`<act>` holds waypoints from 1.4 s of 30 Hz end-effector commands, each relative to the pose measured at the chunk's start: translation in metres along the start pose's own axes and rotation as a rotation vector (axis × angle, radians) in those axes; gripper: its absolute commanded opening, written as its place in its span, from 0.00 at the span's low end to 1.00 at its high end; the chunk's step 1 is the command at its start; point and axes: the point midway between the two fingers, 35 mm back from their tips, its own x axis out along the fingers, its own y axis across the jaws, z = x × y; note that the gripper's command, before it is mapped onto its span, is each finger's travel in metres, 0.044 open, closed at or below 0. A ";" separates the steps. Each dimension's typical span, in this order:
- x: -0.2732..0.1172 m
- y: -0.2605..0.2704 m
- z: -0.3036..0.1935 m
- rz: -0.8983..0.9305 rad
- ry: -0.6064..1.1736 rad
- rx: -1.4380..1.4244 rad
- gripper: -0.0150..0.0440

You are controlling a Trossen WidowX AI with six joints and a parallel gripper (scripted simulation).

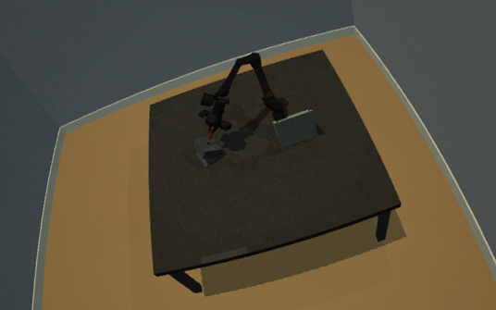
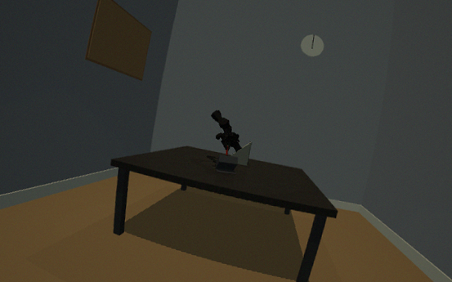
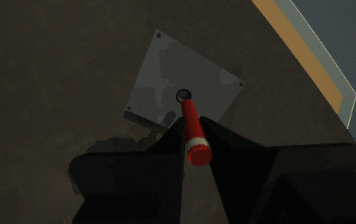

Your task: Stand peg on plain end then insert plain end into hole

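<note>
The red peg (image 1: 210, 132) (image 2: 227, 150) (image 3: 192, 121) is held tilted, its white-banded end nearest the wrist camera and its plain end pointing at the grey sloped panel (image 1: 203, 145) (image 2: 227, 158) (image 3: 161, 75). My gripper (image 1: 213, 125) (image 2: 228, 145) (image 3: 191, 121) is shut on the peg, above the panel's face. In the wrist view the plain end lies at the lower edge of the round hole (image 3: 183, 95), whose rim still shows. I cannot tell whether the tip touches the face or has entered the hole.
A pale green wedge-shaped block (image 1: 295, 129) (image 2: 244, 154) stands on the dark table (image 1: 267, 205) (image 2: 173, 168) near the arm's base. The gripper's shadow falls on the table beside the panel. Small dark dots mark the panel's corners.
</note>
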 end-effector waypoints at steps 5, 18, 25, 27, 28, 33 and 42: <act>0.007 0.001 0.000 0.003 -0.003 0.000 0.25; 0.024 0.001 0.000 0.002 -0.003 -0.001 0.25; 0.021 0.001 0.000 -0.001 -0.002 0.001 0.25; 0.021 0.001 0.000 -0.001 -0.002 0.001 0.25; 0.021 0.001 0.000 -0.001 -0.002 0.001 0.25; 0.021 0.001 0.000 -0.001 -0.002 0.001 0.25; 0.023 0.001 0.000 -0.001 -0.002 0.001 0.25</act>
